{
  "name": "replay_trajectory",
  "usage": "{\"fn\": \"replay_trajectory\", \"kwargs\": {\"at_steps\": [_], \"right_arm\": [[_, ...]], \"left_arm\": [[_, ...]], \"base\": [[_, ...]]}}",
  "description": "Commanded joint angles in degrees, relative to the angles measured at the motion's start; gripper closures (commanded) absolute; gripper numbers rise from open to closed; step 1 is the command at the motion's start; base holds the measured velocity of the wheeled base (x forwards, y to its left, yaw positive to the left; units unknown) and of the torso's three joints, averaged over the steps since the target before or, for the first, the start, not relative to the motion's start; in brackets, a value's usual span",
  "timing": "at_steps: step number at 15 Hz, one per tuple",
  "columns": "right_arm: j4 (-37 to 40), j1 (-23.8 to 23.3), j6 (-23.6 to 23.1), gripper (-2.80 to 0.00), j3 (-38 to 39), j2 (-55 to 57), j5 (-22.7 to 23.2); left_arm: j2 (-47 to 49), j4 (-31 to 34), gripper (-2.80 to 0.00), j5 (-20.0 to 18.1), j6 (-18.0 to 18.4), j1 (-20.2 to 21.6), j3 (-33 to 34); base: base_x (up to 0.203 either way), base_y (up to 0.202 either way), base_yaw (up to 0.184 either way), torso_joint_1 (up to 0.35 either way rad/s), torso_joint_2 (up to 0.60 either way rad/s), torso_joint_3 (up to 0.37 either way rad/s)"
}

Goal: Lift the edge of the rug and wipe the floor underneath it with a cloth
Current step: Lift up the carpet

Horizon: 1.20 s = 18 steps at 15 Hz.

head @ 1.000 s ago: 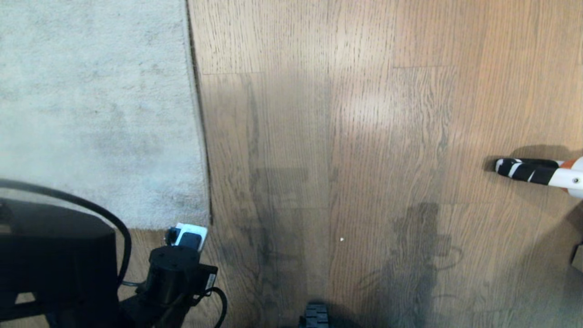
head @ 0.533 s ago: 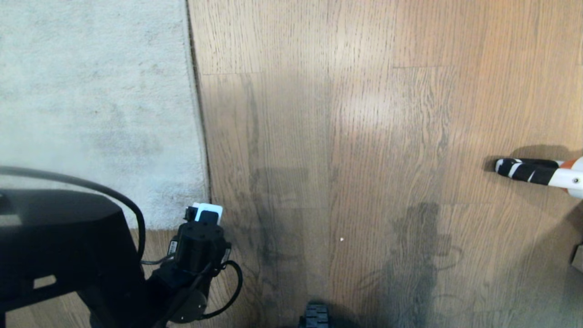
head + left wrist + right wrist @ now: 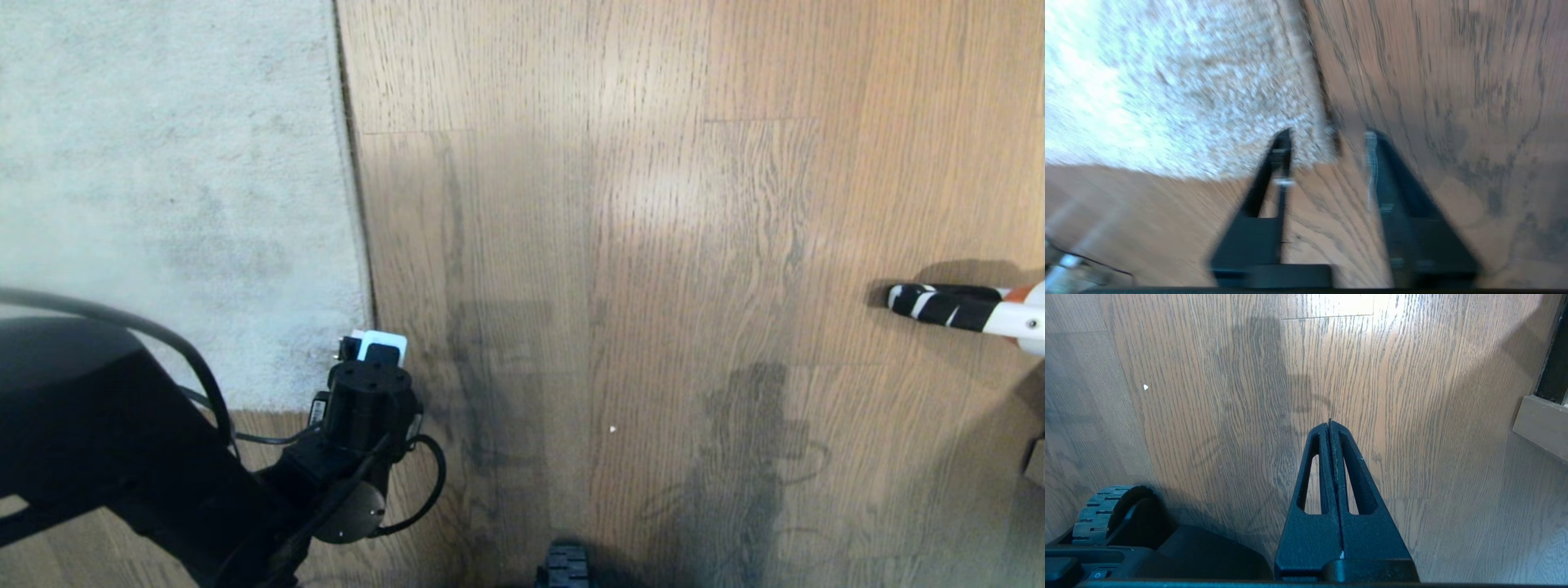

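The pale grey rug (image 3: 163, 180) lies flat at the left of the head view, its edge (image 3: 357, 245) running down to a near corner beside my left wrist (image 3: 369, 394). In the left wrist view my left gripper (image 3: 1329, 135) is open just above the brown plank floor (image 3: 653, 245). One finger is over the rug's corner (image 3: 1316, 157) and the other over bare wood. Nothing is between the fingers. My right gripper (image 3: 1329, 423) is shut and empty above the floor (image 3: 1412, 416), outside the head view. The cloth is out of view.
A white tool with a black-and-white striped tip (image 3: 939, 304) lies on the floor at the far right. My base wheel (image 3: 566, 567) (image 3: 1106, 506) sits at the near edge. A beige block (image 3: 1539, 424) stands close to the right arm.
My left arm has swung forward and right, carrying its wrist from the bare floor below the rug up to the rug's near corner. The right side has not changed.
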<state>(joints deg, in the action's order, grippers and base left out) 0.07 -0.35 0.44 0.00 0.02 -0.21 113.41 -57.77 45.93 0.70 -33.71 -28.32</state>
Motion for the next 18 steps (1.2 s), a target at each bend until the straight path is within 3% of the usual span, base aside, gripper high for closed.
{"fn": "replay_trajectory", "kwargs": {"at_steps": [1,8,18], "right_arm": [[-0.07,0.0,0.0,0.0,0.0,-0.02,0.04],[-0.07,0.0,0.0,0.0,0.0,-0.02,0.04],[-0.01,0.0,0.0,0.0,0.0,-0.02,0.04]], "left_arm": [[-0.9,-0.41,-2.8,1.1,1.86,0.04,-0.17],[-0.57,-0.49,-2.8,10.37,10.61,0.57,-2.34],[6.11,-3.58,-2.8,15.42,11.72,1.2,-2.24]], "base": [[0.0,0.0,0.0,0.0,0.0,0.0],[0.0,0.0,0.0,0.0,0.0,0.0],[0.0,0.0,0.0,0.0,0.0,0.0]]}}
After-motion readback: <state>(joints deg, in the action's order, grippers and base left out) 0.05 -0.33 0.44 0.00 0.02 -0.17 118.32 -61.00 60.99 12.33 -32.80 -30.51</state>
